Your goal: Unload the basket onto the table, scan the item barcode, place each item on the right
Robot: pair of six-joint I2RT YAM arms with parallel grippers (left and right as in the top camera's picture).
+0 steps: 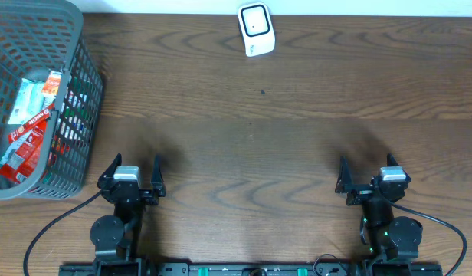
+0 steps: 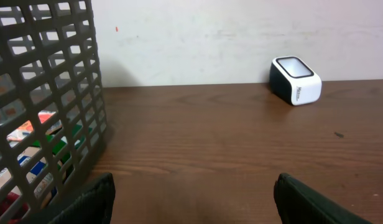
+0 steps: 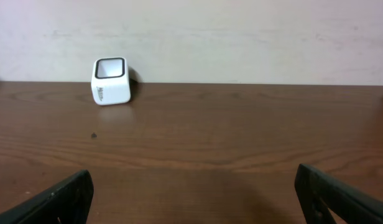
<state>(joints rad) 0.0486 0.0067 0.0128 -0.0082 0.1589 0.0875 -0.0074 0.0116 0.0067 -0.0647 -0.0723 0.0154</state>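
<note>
1. A grey basket stands on the left of the brown table, with colourful packs inside.
2. A small white scanner sits far back, by the wall.
3. The left gripper is wide apart, holding nothing.

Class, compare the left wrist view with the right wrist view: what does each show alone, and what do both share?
Left wrist only: the grey mesh basket holding packaged items, and the open left gripper. Right wrist only: the open right gripper. Both: the white barcode scanner standing on the brown wooden table by the pale wall.
</note>
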